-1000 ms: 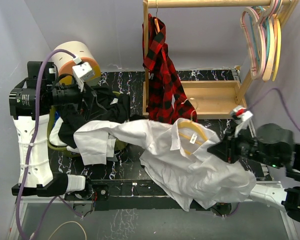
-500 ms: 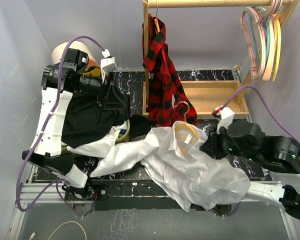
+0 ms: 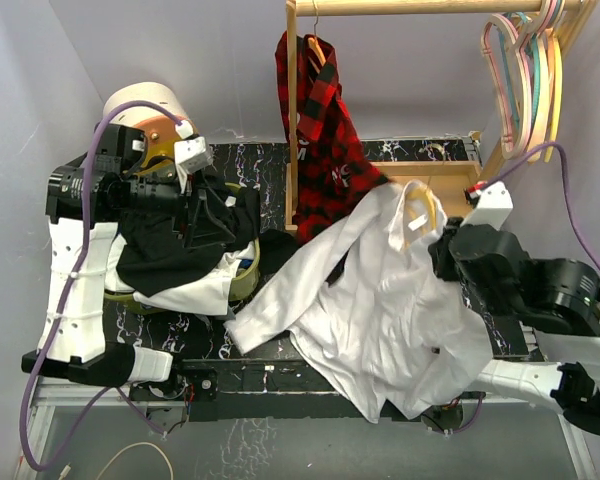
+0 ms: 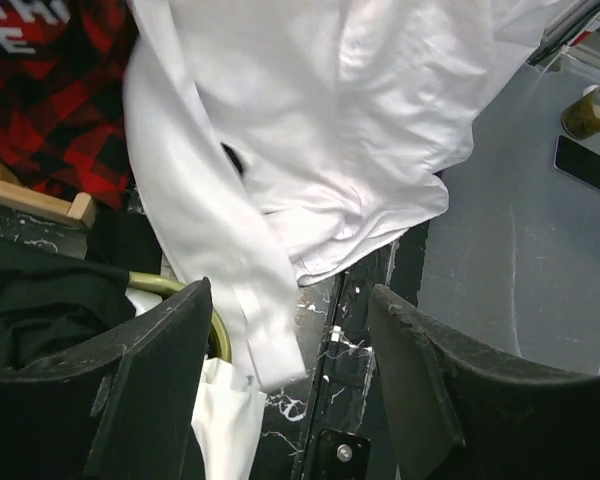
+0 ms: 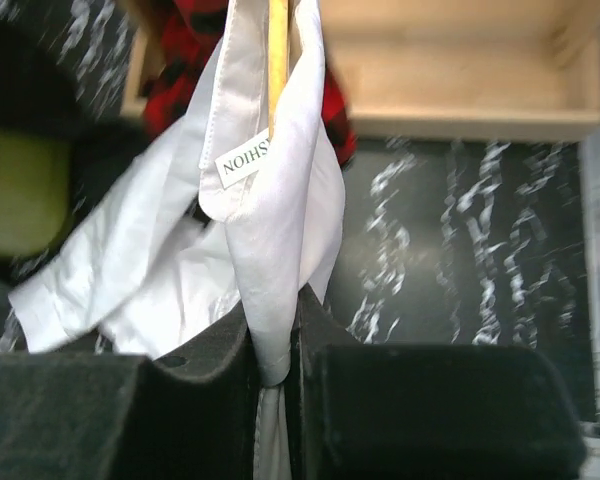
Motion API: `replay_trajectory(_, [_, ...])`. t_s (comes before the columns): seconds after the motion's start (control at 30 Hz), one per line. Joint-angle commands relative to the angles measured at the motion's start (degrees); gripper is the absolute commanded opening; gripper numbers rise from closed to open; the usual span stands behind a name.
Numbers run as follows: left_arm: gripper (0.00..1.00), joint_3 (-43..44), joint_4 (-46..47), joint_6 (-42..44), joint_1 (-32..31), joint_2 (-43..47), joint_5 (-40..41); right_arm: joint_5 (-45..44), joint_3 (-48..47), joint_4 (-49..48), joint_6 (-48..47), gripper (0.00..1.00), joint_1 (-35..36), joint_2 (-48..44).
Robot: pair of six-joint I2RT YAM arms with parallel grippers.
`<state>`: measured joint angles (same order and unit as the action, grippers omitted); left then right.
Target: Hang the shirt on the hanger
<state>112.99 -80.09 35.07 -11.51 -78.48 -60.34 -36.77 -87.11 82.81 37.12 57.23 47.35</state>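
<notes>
The shirt (image 3: 380, 300) is held up, right end effector (image 5: 275, 340) clamped on its collar.

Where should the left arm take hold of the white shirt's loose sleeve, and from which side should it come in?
Probably the cuff end of the sleeve, from above, the left gripper's fingers across its width. The sleeve trails down from the held-up shirt as a flat narrow band, and its end lies free and uncovered.

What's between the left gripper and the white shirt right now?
Top view: a black garment heaped over an olive-rimmed basket lies between the left gripper and the shirt.
</notes>
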Motion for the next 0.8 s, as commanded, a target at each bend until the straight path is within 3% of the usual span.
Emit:
replay_trajectory(0.0, [0.63, -2.8, -1.28, -0.85, 3.19, 3.88, -2.14, -26.02, -4.71, -11.27, -4.4, 0.08, -0.46, 5.98])
replay_trajectory(0.17, [0.63, -4.25, -1.84, -0.53, 5.28, 6.03, -1.53, -28.33, -4.81, -29.44, -22.24, 0.08, -0.46, 9.95])
replay_trajectory(0.3, [0.62, -6.44, -1.53, -0.38, 7.69, 7.23, -3.03, -18.94, -5.68, -34.51, -28.46, 0.08, -0.3, 3.5])
replay_trajectory(0.53, [0.58, -7.85, 0.19, -2.32, 11.28, 7.22, -5.37, -14.94, -11.06, -6.68, -5.46, 0.08, -0.42, -6.28])
replay_trajectory(0.77, [0.55, -8.74, -0.59, -2.63, 11.32, 7.16, -2.8, -15.72, -15.2, -4.93, -11.03, 0.08, -3.64, -10.22])
